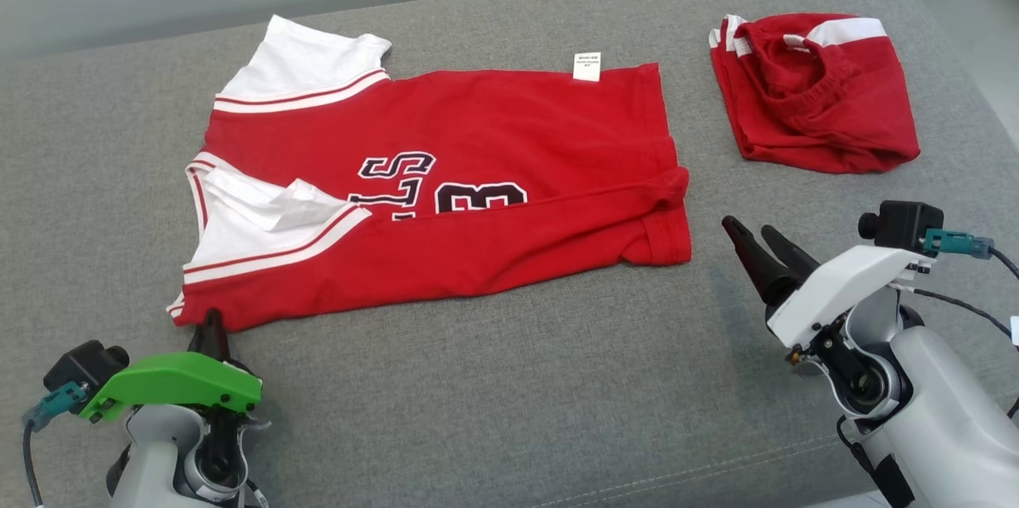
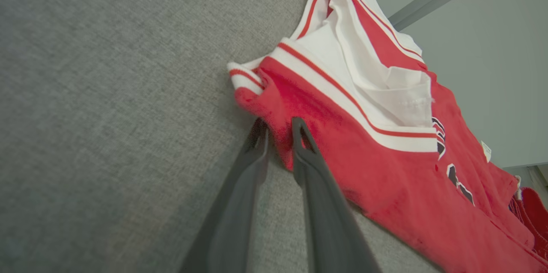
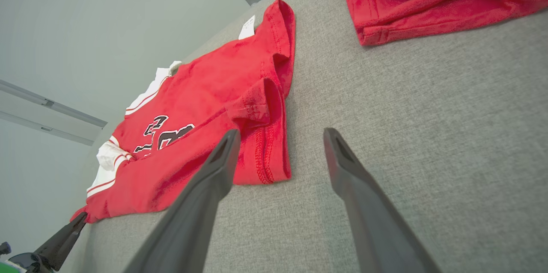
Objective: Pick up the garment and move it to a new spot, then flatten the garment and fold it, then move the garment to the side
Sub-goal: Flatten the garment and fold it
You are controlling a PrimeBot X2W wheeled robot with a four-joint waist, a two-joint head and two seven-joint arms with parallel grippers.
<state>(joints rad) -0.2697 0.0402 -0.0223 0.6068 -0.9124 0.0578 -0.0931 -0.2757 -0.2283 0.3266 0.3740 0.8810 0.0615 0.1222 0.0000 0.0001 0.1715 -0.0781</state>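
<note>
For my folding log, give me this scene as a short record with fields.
surface: grey woven fabric cushion
garment: red and white sleeveless jersey, spread out, near edge folded over
other item: bundled red cloth garment with white trim, right of it, apart
left gripper: pinching jersey's near-left corner
right gripper: open, beside jersey's right hem, clear of it

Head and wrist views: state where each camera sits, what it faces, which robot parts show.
Head view: high, looking down at the jersey on the grey cushion; left gripper and right gripper show.
Left wrist view: low, along its fingers closed on the jersey's corner.
Right wrist view: low, along its open fingers toward the jersey's hem.
All three show the jersey; head and right wrist also the folded red garment.
</note>
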